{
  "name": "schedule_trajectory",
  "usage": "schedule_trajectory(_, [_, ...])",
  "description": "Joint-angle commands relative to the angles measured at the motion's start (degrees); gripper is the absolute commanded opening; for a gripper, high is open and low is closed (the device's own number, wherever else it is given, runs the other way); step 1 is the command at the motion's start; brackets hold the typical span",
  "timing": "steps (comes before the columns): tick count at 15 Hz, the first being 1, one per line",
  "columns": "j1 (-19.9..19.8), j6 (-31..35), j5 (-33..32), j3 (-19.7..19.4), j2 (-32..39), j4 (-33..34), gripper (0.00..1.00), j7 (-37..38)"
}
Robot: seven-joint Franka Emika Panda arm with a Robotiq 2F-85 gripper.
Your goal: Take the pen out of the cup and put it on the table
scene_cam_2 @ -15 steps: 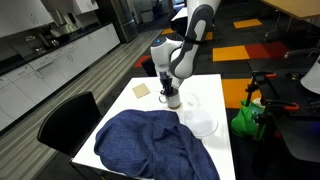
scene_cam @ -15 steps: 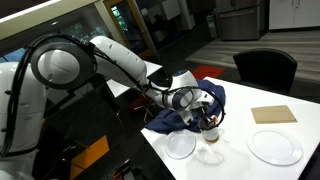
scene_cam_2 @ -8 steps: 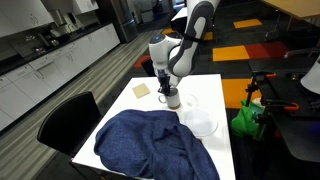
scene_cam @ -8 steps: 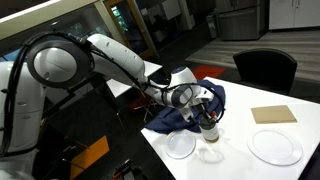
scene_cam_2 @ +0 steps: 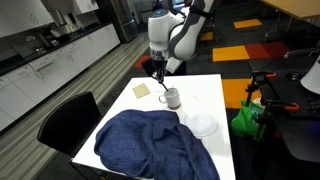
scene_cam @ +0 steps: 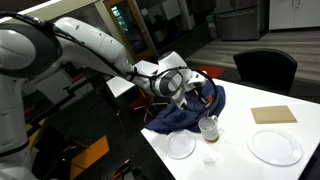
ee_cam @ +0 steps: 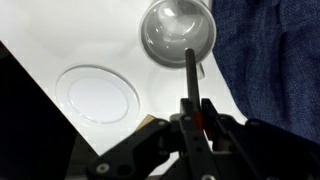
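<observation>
Above the cup [ee_cam: 178, 30], gripper [ee_cam: 192, 106] tight on pen [ee_cam: 189, 75]

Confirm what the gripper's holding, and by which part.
The pen, pinched at one end between the fingers of the gripper; the rest sticks out free, pointing toward the cup.

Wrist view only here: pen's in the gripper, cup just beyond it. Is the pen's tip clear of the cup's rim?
Observer: It doesn't look clear. In an exterior view the gripper hangs above the cup, and the pen appears to end just inside the rim.
Operator: Where's open space to set it down?
Observer: Bare table lies between the cup and a tan square.
</observation>
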Motion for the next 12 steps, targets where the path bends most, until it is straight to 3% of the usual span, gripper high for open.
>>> schedule_trajectory(1, [2.72, -2.04, -1.53, -2.93, -11.29, -8.15, 0.04, 1.42])
schedule_trajectory(4, [4.15, -6.98, -5.48, -6.9, -16.93, -9.88, 0.04, 6.56])
schedule_trajectory(6, [2.48, -12.08, -9.07, -7.41, -19.83, -10.2, 0.04, 10.54])
schedule_trajectory(8, [-1.43, -17.35, -9.31, -5.1, -21.61, -10.14, 0.04, 11.34])
schedule_trajectory(12, [-9.18, -23.04, -3.13, -0.13, -20.08, -9.07, 0.04, 7.28])
